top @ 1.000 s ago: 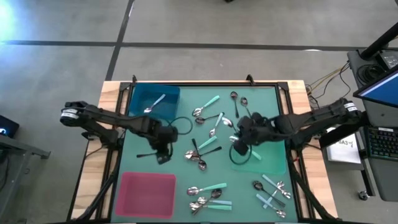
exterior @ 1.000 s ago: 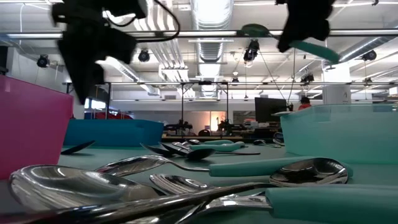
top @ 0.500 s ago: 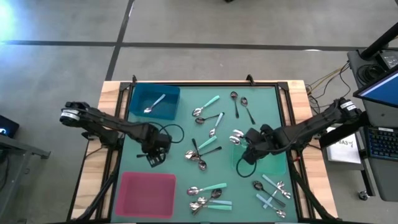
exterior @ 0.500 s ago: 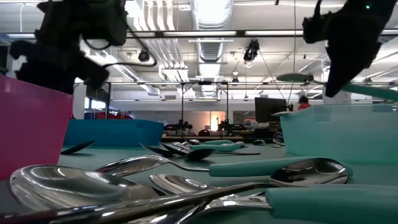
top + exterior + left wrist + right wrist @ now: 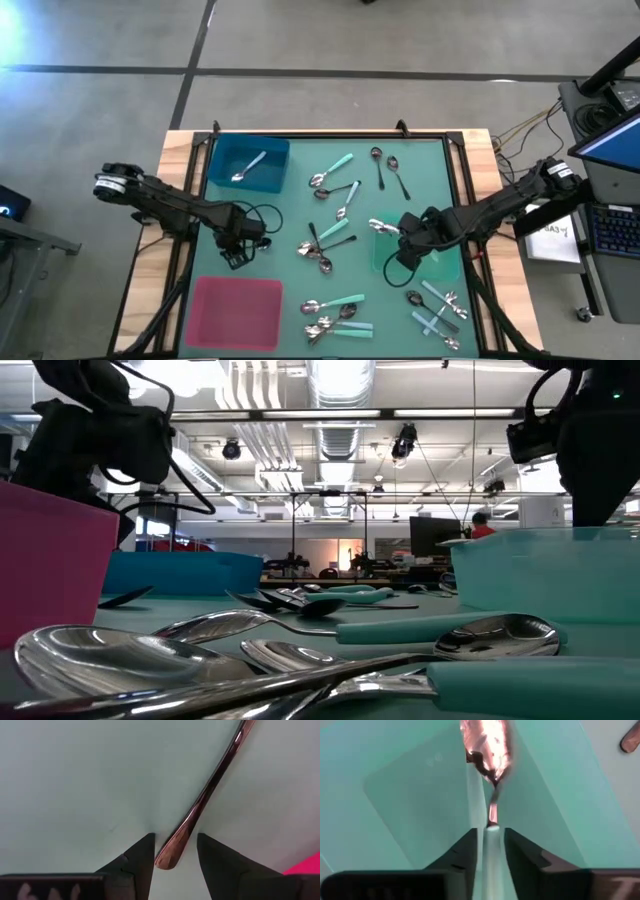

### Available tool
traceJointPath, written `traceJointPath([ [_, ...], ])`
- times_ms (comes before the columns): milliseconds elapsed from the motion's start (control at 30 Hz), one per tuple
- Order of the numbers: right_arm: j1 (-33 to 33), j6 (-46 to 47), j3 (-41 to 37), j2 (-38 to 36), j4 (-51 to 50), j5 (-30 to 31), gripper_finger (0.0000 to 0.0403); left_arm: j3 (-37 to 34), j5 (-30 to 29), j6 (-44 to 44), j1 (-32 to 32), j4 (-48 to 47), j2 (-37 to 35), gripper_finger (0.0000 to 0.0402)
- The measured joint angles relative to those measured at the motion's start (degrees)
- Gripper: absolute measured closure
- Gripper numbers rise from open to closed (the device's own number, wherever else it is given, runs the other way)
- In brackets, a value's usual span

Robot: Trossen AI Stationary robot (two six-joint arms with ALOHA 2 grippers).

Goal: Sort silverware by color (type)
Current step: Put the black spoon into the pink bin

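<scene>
Grey concrete floor [image 5: 330,60] surrounds the wooden table [image 5: 178,150]; ceiling lights [image 5: 340,380] line the hall behind.

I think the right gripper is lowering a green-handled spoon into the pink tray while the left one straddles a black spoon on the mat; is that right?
Not quite: the tray is green, not pink. The right wrist view shows the right gripper over it with the green-handled spoon. The left gripper does straddle a black spoon.

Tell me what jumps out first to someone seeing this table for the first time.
The scattered metal-bowled spoons on the green table mat catch the eye first. The right gripper is releasing a mint-handled spoon over the pale green tray at the mat's right side. The left gripper, open, straddles a dark spoon handle beside the pink tray.
</scene>
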Motion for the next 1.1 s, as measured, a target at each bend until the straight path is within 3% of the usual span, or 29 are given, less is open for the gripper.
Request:
traceJointPath([
  [233,0.0,-0.2,0.4,0.0,0.1,0.0,0.0246,1.0,-0.4,-1.2,0.0,0.0,0.2,0.0297],
  [500,0.0,-2.1,0.7,0.0,0.0,0.0,0.0236,5.8,-2.3,-1.1,0.0,2.3,0.3,0.0355],
  [733,0.0,-2.9,0.7,0.0,0.1,0.0,0.0245,7.9,-6.4,0.6,0.0,4.4,0.3,0.0339],
  [1100,0.0,-4.4,0.7,0.0,0.1,0.1,0.0246,5.1,-7.2,0.9,-0.1,10.0,4.3,0.0292],
])
